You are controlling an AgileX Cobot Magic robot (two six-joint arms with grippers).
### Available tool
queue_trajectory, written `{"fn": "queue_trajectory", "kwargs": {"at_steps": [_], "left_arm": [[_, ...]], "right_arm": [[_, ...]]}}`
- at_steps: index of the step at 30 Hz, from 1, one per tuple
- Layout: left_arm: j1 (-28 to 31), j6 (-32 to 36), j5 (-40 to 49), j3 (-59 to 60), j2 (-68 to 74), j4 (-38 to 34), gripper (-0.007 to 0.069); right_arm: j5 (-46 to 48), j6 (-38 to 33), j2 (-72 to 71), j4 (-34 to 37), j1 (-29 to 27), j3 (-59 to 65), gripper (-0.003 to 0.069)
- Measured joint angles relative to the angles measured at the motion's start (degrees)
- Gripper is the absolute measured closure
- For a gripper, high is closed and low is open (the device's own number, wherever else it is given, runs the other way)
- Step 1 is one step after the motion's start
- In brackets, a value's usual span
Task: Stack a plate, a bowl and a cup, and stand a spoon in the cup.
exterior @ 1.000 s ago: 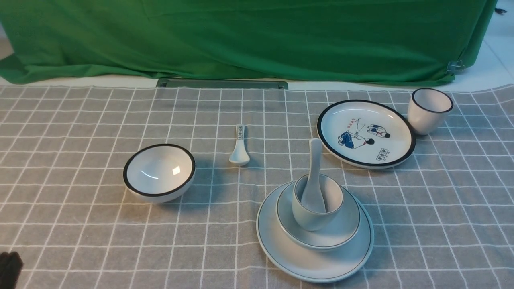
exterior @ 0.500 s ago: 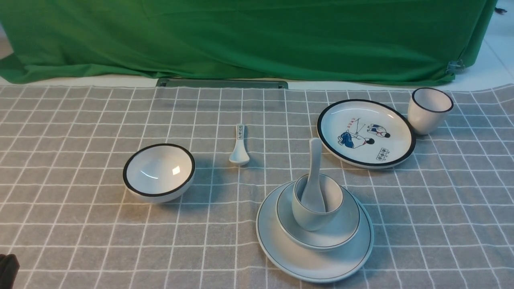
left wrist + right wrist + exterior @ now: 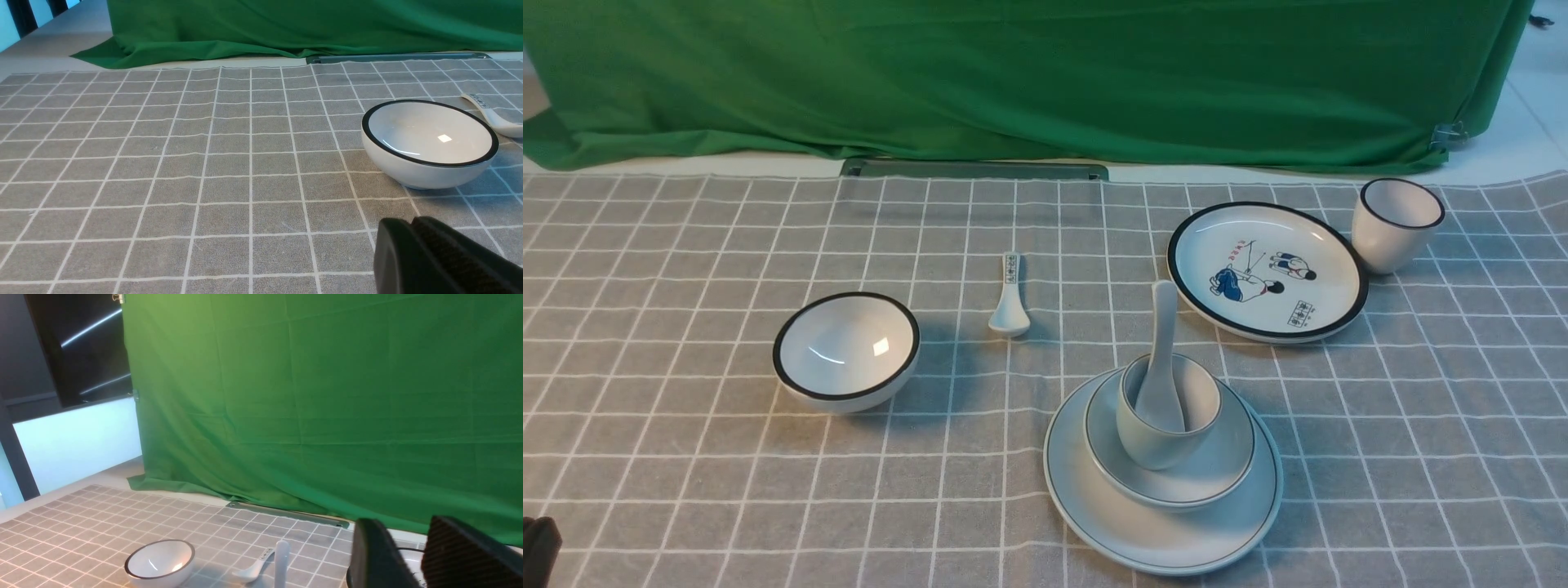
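1. The left claw [image 3: 412,228] sits in the lower right of its wrist view. Its 2 jaws are pressed together with nothing between them, so it is clenched and holds nothing.
2. In the front view only a dark tip of the left claw shows, in the lower left corner.
3. The right claw [image 3: 425,547] is in the lower right of its wrist view. There is a clear gap between its 2 jaws, so it is released and holds nothing. It is not in the front view.
4. The plate [image 3: 1094,510] lies on the checked cloth [image 3: 686,457], low and a bit right of the middle of the front view.
5. The bowl [image 3: 1217,469] sits on the plate.
6. The cup [image 3: 1156,449] sits in the bowl.
7. The spoon [image 3: 1161,359] stands in the cup, its handle leaning toward the top of the frame.
8. To the left are a black-rimmed bowl [image 3: 847,351] and a small spoon [image 3: 1009,298]. In the upper right are a picture plate [image 3: 1266,269] and a black-rimmed cup [image 3: 1395,224]. None of them touch the stack.
9. I think the job looks done, since all 4 pieces are in place.
10. The next move only asks the arms to keep away from the stack, so the spoon does not tip.
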Motion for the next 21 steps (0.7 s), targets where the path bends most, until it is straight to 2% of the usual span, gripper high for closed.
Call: {"fn": "queue_trajectory", "kwargs": {"at_steps": [5, 11, 21], "left_arm": [[0.0, 0.0, 0.0, 0.0, 0.0, 0.0, 0.0611], [0.0, -0.19, 0.0, 0.0, 0.0, 0.0, 0.0611], [0.0, -0.24, 0.0, 0.0, 0.0, 0.0, 0.0608]], "right_arm": [[-0.08, -2.44, 0.0, -0.95, 0.0, 0.22, 0.0421], [-0.08, -4.58, 0.05, -9.67, 0.0, 3.61, 0.0418], [-0.06, -4.58, 0.1, -11.59, 0.0, 9.9, 0.0418]]}}
